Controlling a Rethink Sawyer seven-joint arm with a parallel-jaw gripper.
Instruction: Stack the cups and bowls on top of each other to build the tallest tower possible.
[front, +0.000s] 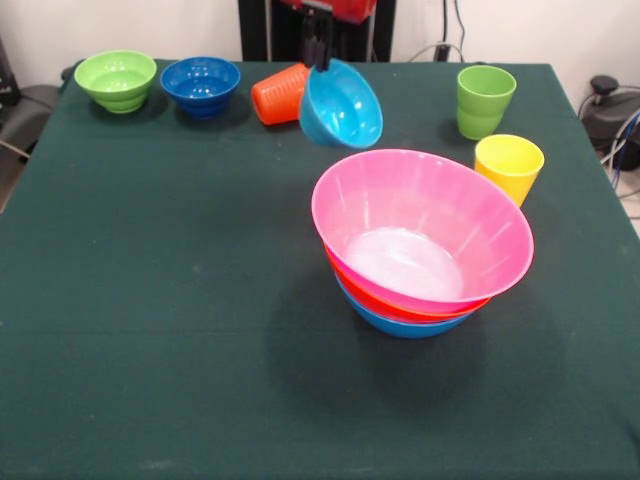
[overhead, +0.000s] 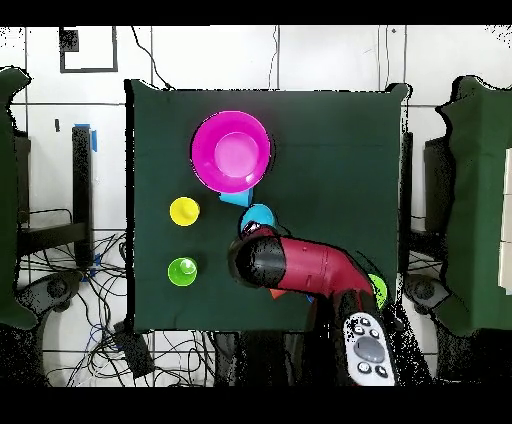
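Note:
My gripper (front: 318, 52) hangs at the table's far side, shut on the rim of a small light blue bowl (front: 342, 105) that is lifted and tilted, its opening toward the camera. The overhead view shows this bowl (overhead: 258, 217) at the end of the arm (overhead: 300, 265), just below the tower. The tower stands mid-table: a wide pink bowl (front: 420, 225) (overhead: 232, 150) nested in an orange bowl (front: 395, 303), which sits in a blue bowl (front: 410, 326). An orange cup (front: 280, 93) lies on its side just left of the held bowl.
A small green bowl (front: 116, 80) and a dark blue bowl (front: 201, 85) stand at the far left. A green cup (front: 485, 100) (overhead: 182, 271) and a yellow cup (front: 508, 165) (overhead: 184, 211) stand upright to the tower's right.

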